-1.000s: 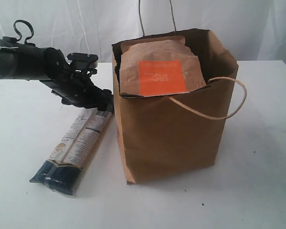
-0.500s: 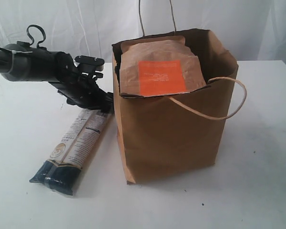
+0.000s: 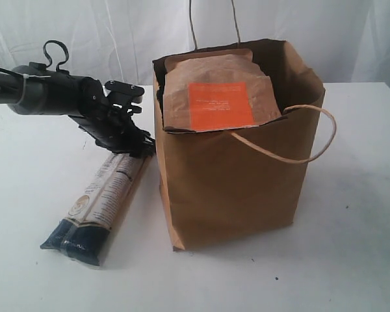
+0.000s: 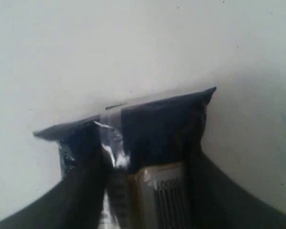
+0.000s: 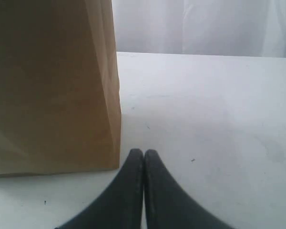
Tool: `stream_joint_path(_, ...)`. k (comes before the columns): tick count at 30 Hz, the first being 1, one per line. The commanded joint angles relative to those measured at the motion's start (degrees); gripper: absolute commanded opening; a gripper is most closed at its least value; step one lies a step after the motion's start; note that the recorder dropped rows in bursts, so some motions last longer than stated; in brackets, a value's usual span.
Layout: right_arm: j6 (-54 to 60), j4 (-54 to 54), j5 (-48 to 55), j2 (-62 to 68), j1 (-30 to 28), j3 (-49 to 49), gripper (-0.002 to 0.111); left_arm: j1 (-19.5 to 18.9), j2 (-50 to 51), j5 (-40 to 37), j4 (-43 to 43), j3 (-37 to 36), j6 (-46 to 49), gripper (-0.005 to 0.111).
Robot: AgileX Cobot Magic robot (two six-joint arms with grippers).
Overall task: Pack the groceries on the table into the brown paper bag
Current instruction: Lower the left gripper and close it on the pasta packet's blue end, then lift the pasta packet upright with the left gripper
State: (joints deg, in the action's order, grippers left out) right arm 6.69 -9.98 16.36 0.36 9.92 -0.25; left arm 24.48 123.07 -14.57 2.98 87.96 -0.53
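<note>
The exterior and left wrist views show us the left tool (image 4: 143, 164) straddling the pasta packet (image 4: 159, 119); we cannot tell its grip. The right tool (image 5: 144, 155) is closed. The packet hasn't moved.

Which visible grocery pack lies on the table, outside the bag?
The long dark-blue-and-beige pasta packet, lying beside the brown paper bag; the orange-labelled pouch stands inside it.

We saw a brown paper bag (image 3: 227, 195) of matt, creased kraft paper with thin twine handles (image 3: 333, 133). In it was a pouch (image 3: 208, 68) of the same dull paper, bearing a flat orange label (image 3: 221, 104). The pasta packet (image 3: 97, 201) was glossy, crinkled plastic film, and the table (image 3: 351, 247) was smooth, matt white.
</note>
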Motion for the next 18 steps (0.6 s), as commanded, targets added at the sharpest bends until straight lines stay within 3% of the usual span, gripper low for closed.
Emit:
stream_joint_path(1, 0.0, 0.3, -0.7, -0.4, -0.3, 0.3, 0.0, 0.2, 1.5, -5.0, 0.6, -0.5, -0.7, 0.003)
stream_joint_path(8, 0.0, 0.3, -0.7, -0.4, -0.3, 0.3, 0.0, 0.2, 0.3, -7.5, -0.3, -0.5, -0.8, 0.001)
stream_joint_path(18, 0.0, 0.3, -0.7, -0.4, -0.3, 0.3, 0.0, -1.1, -11.0, -11.5, -3.5, -0.5, -0.7, 0.001)
